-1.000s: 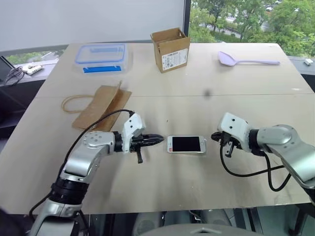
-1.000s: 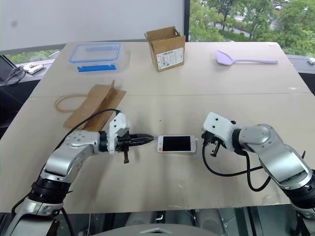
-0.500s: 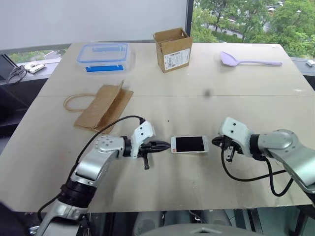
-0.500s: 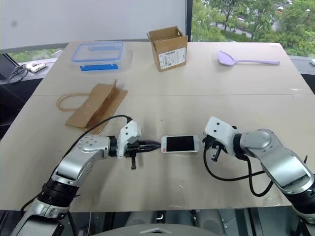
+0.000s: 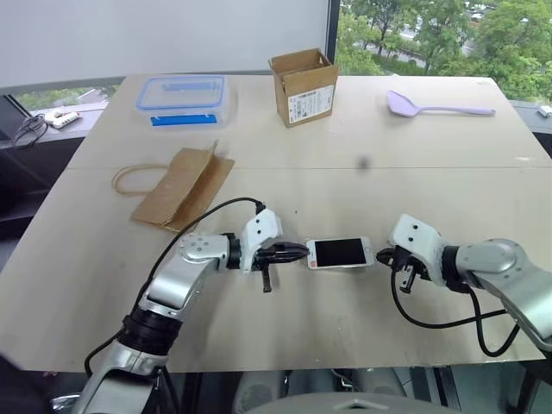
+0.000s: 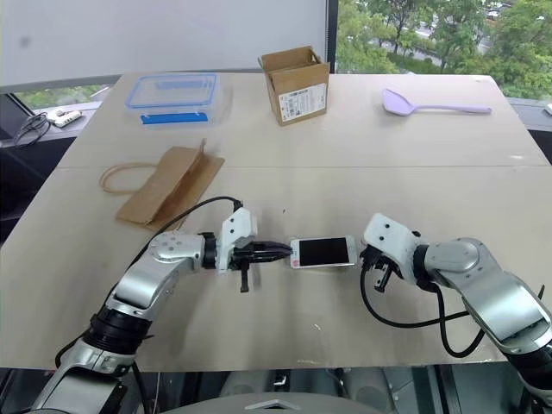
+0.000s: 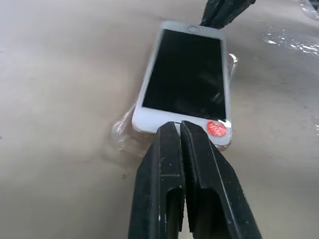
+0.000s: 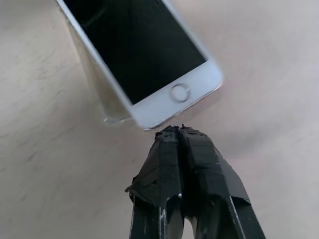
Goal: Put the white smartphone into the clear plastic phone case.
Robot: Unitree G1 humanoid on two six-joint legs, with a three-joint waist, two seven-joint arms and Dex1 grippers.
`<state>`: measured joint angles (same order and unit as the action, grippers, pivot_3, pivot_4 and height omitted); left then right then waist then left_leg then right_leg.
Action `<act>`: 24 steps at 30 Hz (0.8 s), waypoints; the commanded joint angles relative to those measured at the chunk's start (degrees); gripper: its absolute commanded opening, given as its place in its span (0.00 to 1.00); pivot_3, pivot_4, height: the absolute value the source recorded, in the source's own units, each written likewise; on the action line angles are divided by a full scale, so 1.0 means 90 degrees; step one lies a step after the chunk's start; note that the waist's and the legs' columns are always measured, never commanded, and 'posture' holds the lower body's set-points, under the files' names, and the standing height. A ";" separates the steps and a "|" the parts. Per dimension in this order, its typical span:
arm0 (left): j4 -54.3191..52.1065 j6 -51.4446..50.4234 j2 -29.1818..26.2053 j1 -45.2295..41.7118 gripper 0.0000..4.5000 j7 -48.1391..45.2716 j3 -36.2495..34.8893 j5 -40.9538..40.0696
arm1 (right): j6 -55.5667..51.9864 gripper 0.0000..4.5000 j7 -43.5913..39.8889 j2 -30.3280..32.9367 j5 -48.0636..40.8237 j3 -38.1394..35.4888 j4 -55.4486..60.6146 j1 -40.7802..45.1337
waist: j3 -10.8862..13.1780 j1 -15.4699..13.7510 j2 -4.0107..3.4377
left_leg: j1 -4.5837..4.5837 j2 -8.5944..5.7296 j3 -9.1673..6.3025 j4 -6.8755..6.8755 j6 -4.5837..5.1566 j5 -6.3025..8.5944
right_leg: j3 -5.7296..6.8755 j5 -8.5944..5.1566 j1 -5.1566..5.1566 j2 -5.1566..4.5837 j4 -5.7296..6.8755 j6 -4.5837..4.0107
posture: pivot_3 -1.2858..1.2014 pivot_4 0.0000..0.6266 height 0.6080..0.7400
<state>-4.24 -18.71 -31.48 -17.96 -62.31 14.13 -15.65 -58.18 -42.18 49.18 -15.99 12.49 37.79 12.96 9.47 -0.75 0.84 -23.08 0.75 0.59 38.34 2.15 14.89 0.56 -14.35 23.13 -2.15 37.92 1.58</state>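
A pale wooden table (image 5: pixel 285 164) stands before a window with green trees beyond it. The left gripper (image 5: pixel 297 252) has its two black fingers pressed together, empty, their tips at one short end of the white smartphone (image 5: pixel 341 253). The right gripper (image 5: pixel 385 256) is pressed together too and holds nothing, its tips right at the opposite end, by the round home button. The phone lies screen up between them, near the table's front middle. In the wrist views it rests on the clear plastic phone case (image 7: pixel 121 137), whose rim sticks out to one side of it, so the phone looks laid askew on the shell and not yet seated.

The step in hand is probably nudging the phone square over the case and pressing it down. Doing that well likely means one gripper bracing one end while the other pushes gently along the length, since the light shell may slide on the smooth wood.

Nothing crowds the work. A brown paper bag (image 5: pixel 179 187) lies near on the left; a blue-lidded box (image 5: pixel 185 97), a cardboard box (image 5: pixel 303 86) and a lilac spoon (image 5: pixel 435 106) sit well apart at the far side.
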 commanded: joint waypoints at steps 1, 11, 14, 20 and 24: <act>0.0097 0.0136 0.0101 -0.0083 0.03 0.0017 0.0164 0.0158 | 0.0029 0.00 -0.0012 0.0052 -0.0119 -0.0153 0.0318 -0.0055 | 0.0000 0.0001 0.0000 | 0.0001 0.0000 -0.0001 0.0000 0.0000 0.0000 | 0.0001 0.0000 0.0000 0.0001 0.0001 0.0000 | 0.52 0.24 1.00; 0.0475 0.0044 0.0530 -0.0534 0.03 0.0210 0.0290 0.0394 | 0.0281 0.00 -0.0046 -0.0174 -0.0303 -0.0144 0.0425 -0.0281 | -0.0002 0.0025 0.0002 | 0.0006 0.0004 0.0005 0.0002 0.0000 0.0000 | 0.0001 0.0000 -0.0002 0.0015 0.0004 0.0001 | 0.52 0.24 1.00; 0.0537 0.0095 0.0572 -0.0579 0.03 0.0243 0.0256 0.0411 | 0.0241 0.00 -0.0102 -0.0025 -0.0409 -0.0341 0.0580 -0.0366 | -0.0002 0.0032 0.0002 | 0.0008 0.0008 0.0007 0.0002 0.0000 0.0000 | 0.0002 0.0000 -0.0002 0.0017 0.0004 0.0001 | 0.52 0.24 1.00; -0.0011 -0.0611 0.0600 -0.0463 0.03 0.0523 -0.0779 -0.0580 | -0.0034 0.00 -0.0279 -0.0172 -0.1291 -0.1124 0.0929 -0.0092 | 0.0000 0.0021 0.0005 | 0.0004 0.0009 0.0006 0.0006 0.0000 0.0000 | 0.0001 0.0000 -0.0002 0.0013 0.0003 0.0002 | 0.52 0.24 1.00; -0.0439 -0.0797 -0.0057 0.0005 0.03 0.0325 -0.1194 -0.0781 | -0.0061 0.00 -0.0130 -0.0514 -0.1443 -0.0725 0.0801 0.0546 | 0.0000 0.0161 0.0004 | 0.0012 0.0028 0.0008 0.0001 -0.0001 0.0000 | -0.0012 0.0001 -0.0002 0.0014 0.0004 0.0000 | 0.52 0.24 1.00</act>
<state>-5.34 -25.37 -30.74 -19.01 -58.31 4.87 -21.15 -58.86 -43.91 44.86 -28.47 4.99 44.28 16.72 9.47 0.70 0.88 -22.96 1.02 0.67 38.33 2.14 14.89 0.44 -14.34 23.12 -2.02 37.96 1.58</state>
